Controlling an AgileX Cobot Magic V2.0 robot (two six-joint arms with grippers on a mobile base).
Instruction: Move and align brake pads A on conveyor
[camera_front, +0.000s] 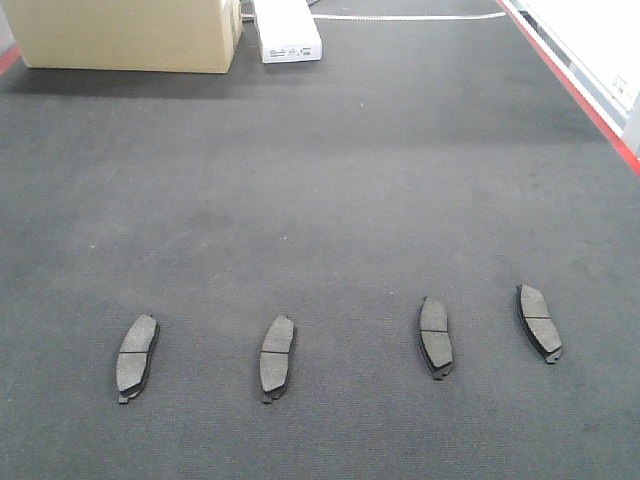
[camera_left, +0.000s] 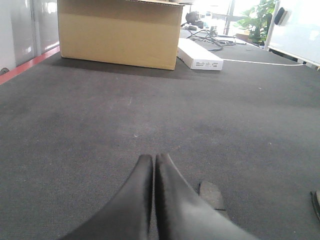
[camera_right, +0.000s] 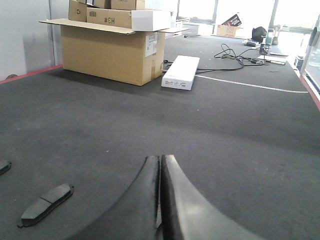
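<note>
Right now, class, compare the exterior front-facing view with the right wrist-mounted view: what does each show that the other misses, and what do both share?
Only the front-facing view shows all four brake pads in a rough row. Only the right wrist view shows the right gripper, fingers together, plus smaller boxes stacked on the carton and cables beyond. Both show the dark conveyor, the cardboard carton and the white box.

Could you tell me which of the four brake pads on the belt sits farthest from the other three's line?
The rightmost brake pad. It lies a little farther up the belt than the other three and leans the opposite way from the two leftmost, top tilted left.
</note>
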